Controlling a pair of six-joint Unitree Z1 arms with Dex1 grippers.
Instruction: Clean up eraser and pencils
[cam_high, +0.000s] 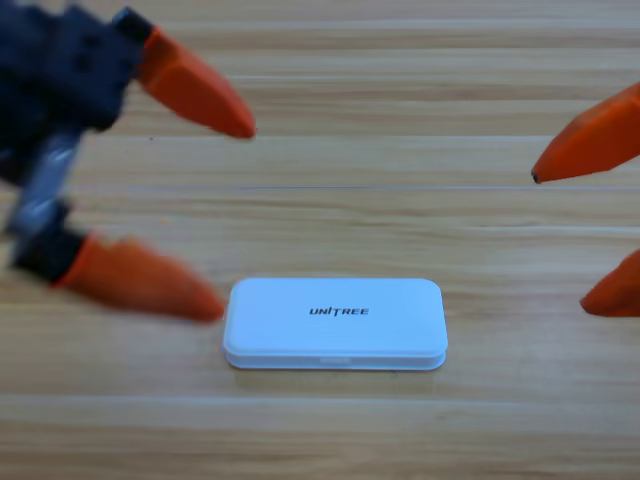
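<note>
Smooth rounded white case (335, 323); grained table (400, 90)

The left gripper (235, 215) has a chunky black housing, a grey metal link and two smooth, tapering orange jaws. The right gripper (560, 240) shows only two similar orange tips.

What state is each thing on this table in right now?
White case: lid shut, lying flat on the table.
Left gripper: open, jaws spread wide, beside the case's left end.
Right gripper: open, at the right edge, partly cut off.
Eraser and pencils: not visible.
</note>
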